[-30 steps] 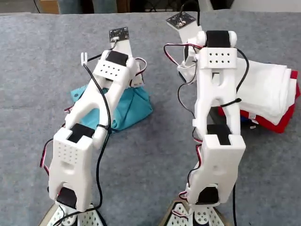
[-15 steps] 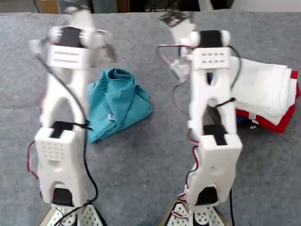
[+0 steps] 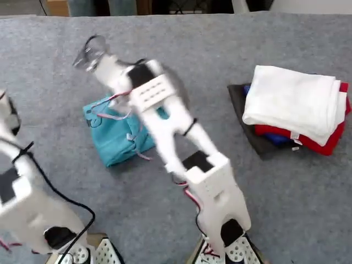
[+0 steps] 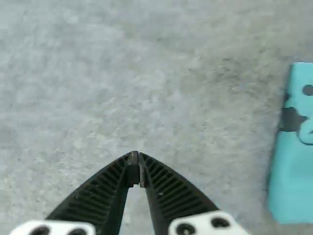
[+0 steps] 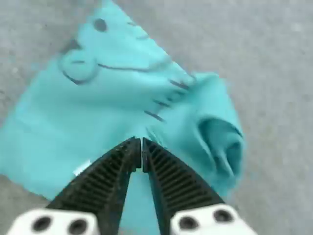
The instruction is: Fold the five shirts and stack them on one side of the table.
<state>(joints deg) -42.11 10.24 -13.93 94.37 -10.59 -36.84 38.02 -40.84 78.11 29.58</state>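
The right gripper (image 5: 142,143), closed like the left gripper (image 4: 135,157), is hovering over the teal shirt (image 5: 122,93), seemingly the last awaiting the stack (image 3: 291,99).

The counter (image 3: 308,209) is grey, the teal shirt (image 3: 113,140) bears a dark line print, and stacked are a white shirt (image 3: 289,99), red shirt (image 3: 330,140), blue shirt (image 3: 276,138) and charcoal shirt (image 3: 238,103).

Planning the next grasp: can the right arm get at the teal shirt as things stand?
Likely yes. The right gripper is directly above the teal shirt with nothing between them; its jaws are shut, so they must open first.
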